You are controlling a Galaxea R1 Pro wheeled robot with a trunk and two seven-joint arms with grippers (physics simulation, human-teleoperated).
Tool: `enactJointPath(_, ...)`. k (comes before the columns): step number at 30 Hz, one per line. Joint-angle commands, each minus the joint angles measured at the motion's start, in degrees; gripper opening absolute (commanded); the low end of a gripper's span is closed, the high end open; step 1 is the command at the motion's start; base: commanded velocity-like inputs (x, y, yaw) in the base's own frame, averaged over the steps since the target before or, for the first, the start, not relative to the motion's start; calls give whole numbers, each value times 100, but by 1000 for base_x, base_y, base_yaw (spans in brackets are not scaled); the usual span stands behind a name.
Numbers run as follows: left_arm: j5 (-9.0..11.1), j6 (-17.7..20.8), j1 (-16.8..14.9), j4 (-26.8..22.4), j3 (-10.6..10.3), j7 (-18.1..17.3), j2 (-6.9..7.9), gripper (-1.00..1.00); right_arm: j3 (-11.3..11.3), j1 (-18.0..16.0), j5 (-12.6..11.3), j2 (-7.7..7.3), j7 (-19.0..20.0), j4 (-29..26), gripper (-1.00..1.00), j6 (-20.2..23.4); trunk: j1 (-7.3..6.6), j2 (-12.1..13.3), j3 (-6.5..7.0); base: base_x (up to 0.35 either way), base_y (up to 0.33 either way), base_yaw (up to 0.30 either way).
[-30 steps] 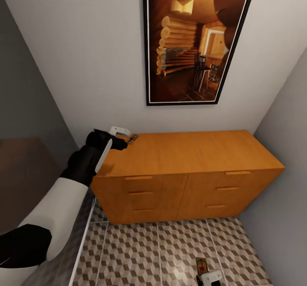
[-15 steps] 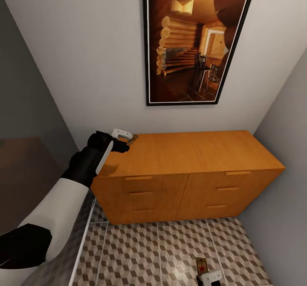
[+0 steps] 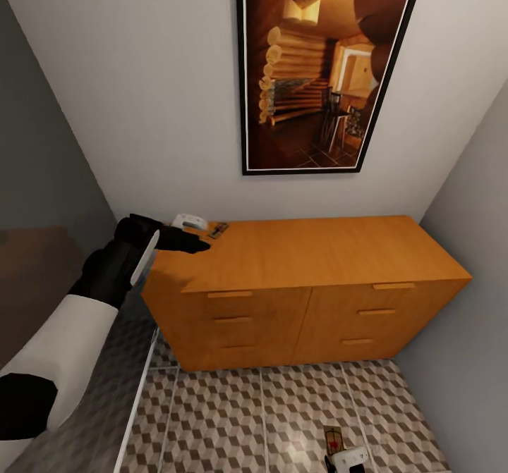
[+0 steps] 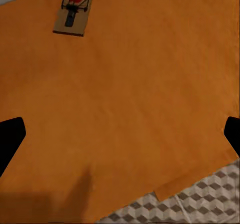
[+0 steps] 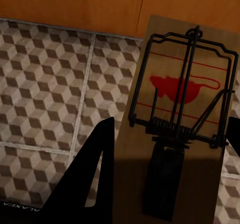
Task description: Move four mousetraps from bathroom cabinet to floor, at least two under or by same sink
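At the far left, the left arm reaches in over the back-left corner of the cabinet [image 3: 310,261], and its left claw [image 3: 189,233] hangs above the orange-brown top with its dark fingertips [image 4: 11,136] spread wide and nothing between them. Just beyond the claw, close to the wall, one mousetrap [image 3: 218,230] lies flat on the cabinet top; from the left wrist it is a small wooden board [image 4: 73,11] with dark wire and a red mark, apart from the fingers. Above the cabinet a tall dark-framed picture [image 3: 321,64] of a log interior hangs on the white wall. The drawers are shut, their slim handles in two columns. In front, the bathroom floor [image 3: 233,416] shows its cube-pattern tiles. Toward the lower right, the right claw [image 3: 347,459] sits low over the tiles, holding a second mousetrap [image 5: 182,134] between its fingers, the board level above the floor just before the cabinet's base.
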Motion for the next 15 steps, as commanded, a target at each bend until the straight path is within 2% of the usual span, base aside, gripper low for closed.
enactJointPath(1, -12, 12, -5, -44, -9, -267, 121, 100, 44, -6, -2, 3, -28, 8, -100, -11, 3, -11, -11, 0, 0, 0)
enactJointPath(3, -19, 2, -5, -94, -8, -534, 266, 100, 44, -6, -2, 4, -28, 8, -100, -5, 3, -11, -11, 0, 0, 0)
enactJointPath(5, -22, -3, -5, -109, -12, -644, 332, 100, 44, -6, -2, 5, -28, 8, -100, -3, 3, -11, -11, 0, 0, 0)
enactJointPath(15, -55, -44, -5, -107, -15, -708, 376, 100, 44, -6, -2, 6, -28, 8, -100, -2, 3, -11, -11, 44, 0, 0)
